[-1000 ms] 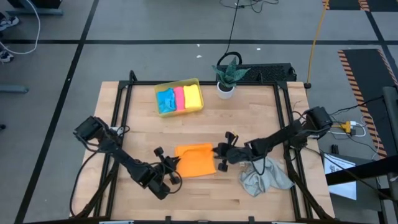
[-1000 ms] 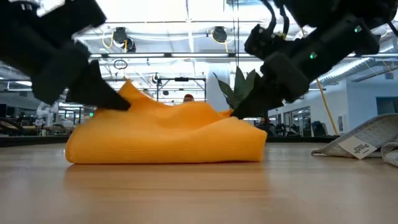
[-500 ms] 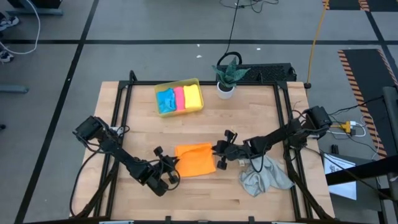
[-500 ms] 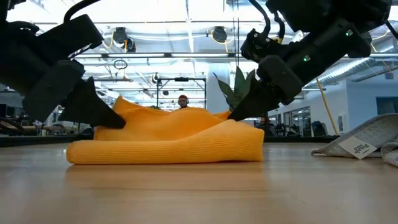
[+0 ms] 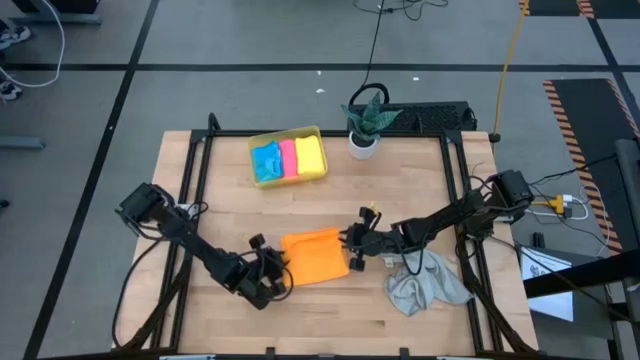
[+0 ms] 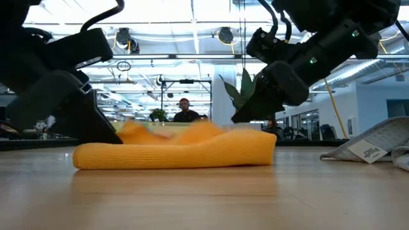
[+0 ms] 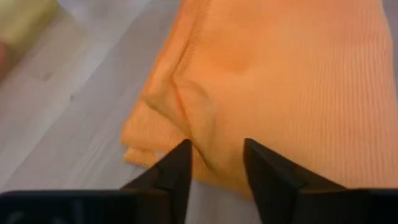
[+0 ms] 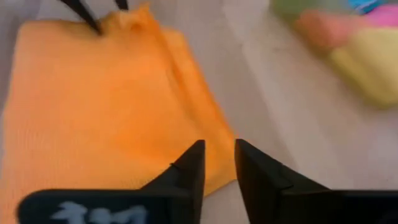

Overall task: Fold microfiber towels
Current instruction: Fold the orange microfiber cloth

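Jaws parted, both grippers flanking folded orange towel

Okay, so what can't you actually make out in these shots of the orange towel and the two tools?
- Folded orange microfiber towel: its layers underneath are hidden in the high view by its own top surface.
- Crumpled light grey cloth: cut off by the low view's edge.
- Towels in the translucent yellow plastic tray: blurred in the right wrist view, too small in the high view.

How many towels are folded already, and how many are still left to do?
Three look done: blue, pink and yellow sit folded in the yellow tray. The orange towel lies folded between the open left gripper and right gripper. The grey towel is still crumpled.
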Controlling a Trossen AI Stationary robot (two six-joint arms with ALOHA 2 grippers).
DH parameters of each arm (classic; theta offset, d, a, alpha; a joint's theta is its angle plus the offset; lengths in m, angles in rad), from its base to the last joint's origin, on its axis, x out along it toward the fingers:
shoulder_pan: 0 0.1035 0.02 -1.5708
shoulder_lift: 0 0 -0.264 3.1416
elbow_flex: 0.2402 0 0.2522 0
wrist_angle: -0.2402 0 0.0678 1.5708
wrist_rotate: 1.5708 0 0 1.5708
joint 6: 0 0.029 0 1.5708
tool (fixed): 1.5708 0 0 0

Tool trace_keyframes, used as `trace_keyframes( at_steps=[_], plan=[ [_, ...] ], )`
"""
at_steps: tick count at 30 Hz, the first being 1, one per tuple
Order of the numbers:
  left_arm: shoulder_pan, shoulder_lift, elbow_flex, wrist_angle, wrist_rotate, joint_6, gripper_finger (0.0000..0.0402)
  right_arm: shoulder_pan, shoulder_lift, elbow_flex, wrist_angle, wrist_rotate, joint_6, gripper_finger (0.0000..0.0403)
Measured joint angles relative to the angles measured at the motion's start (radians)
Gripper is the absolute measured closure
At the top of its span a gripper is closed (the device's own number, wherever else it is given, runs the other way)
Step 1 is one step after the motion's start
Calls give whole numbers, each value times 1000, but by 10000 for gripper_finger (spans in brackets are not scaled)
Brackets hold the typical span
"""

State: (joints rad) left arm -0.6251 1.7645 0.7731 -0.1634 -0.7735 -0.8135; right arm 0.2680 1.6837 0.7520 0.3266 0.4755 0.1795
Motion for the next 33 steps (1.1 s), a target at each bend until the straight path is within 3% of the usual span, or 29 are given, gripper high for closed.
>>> trace_keyframes(
  at_steps=[3,7,12,17,22,26,33],
  plan=[
    [9,-56,0,-79,57,-36,217,0,-31,0,-11,57,-20,299],
    [12,-148,0,-158,16,-146,195,12,-96,0,-41,76,-9,279],
    [18,-188,1,27,-35,57,193,53,-124,0,-41,-72,-1,283],
    [101,-106,2,377,89,347,192,96,-101,-6,-43,-275,43,294],
    [209,35,1,682,249,530,192,136,-75,-34,0,-297,44,305],
    [289,108,1,791,316,573,192,134,-39,-55,80,-294,47,322],
    [379,151,0,714,338,526,192,118,67,-62,171,-296,45,385]
  ],
)
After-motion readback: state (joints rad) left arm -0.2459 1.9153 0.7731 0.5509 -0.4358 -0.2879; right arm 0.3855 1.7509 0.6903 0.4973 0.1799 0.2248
